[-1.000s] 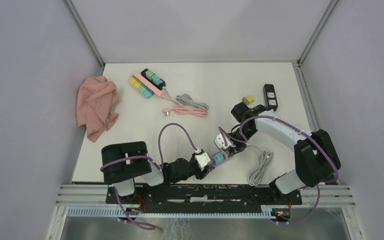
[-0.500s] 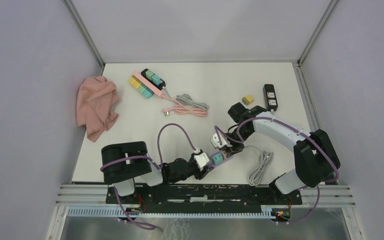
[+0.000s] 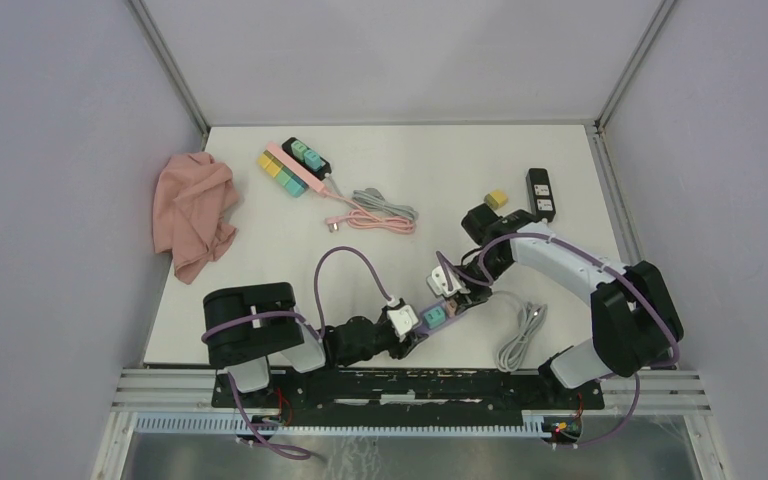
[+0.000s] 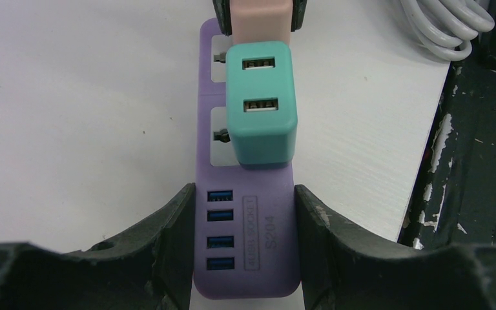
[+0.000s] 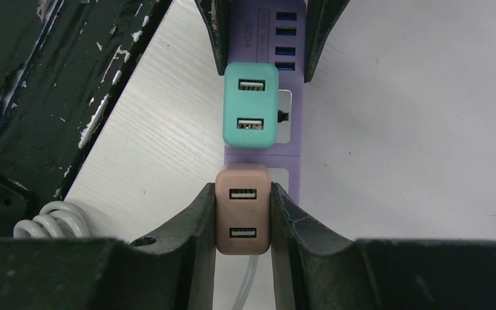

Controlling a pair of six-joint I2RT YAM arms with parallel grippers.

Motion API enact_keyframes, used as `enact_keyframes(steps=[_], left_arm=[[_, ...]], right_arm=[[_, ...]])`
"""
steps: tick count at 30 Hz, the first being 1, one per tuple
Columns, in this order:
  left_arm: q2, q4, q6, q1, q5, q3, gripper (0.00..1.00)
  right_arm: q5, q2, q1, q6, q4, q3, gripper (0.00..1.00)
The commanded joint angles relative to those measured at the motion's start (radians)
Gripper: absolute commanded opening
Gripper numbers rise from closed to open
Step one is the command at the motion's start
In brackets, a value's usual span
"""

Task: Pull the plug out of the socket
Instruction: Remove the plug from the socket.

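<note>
- Top view: socket strip [image 3: 420,324] lies at the worktop's [image 3: 260,250] near edge, between both arms.
- Left wrist: left gripper [image 4: 244,248] clamps the socket strip's USB end; teal plug [image 4: 260,103] seated.
- Right wrist: right gripper [image 5: 243,223] clamps the pink plug [image 5: 243,210], apparently not yet out; the pull remains.

Bright, even light — soft shadows, sharp focus.

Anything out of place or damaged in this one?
The pink cloth lies crumpled, hanging over the left edge of the table. The black rail at the near edge has chipped paint. Otherwise nothing stands out.
</note>
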State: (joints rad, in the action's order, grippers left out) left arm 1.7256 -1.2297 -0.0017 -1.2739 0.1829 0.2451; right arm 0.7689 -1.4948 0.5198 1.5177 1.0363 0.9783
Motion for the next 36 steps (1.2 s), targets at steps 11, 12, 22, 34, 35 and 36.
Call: enact_keyframes(steps=[11,12,22,34,35,36], left_arm=[[0.020,-0.015,-0.038,0.008,0.016,-0.006,0.03],[0.019,-0.016,-0.038,0.008,0.015,-0.007,0.03],[0.018,-0.025,-0.037,0.010,0.013,-0.013,0.03],[0.016,-0.036,-0.040,0.013,0.013,-0.020,0.03],[0.016,-0.037,-0.041,0.012,0.014,-0.020,0.03],[0.017,-0.037,-0.042,0.013,0.018,-0.020,0.03]], right_arm=[[0.011,0.045,0.034,-0.227,-0.138,0.018,0.00],[0.010,0.048,0.021,-0.206,-0.124,0.019,0.00],[0.067,0.043,-0.013,-0.005,0.048,0.029,0.00],[0.213,0.046,-0.158,-0.107,0.077,0.106,0.00],[0.227,0.047,-0.188,-0.183,0.054,0.110,0.00],[0.231,0.049,-0.211,-0.272,-0.019,0.111,0.00]])
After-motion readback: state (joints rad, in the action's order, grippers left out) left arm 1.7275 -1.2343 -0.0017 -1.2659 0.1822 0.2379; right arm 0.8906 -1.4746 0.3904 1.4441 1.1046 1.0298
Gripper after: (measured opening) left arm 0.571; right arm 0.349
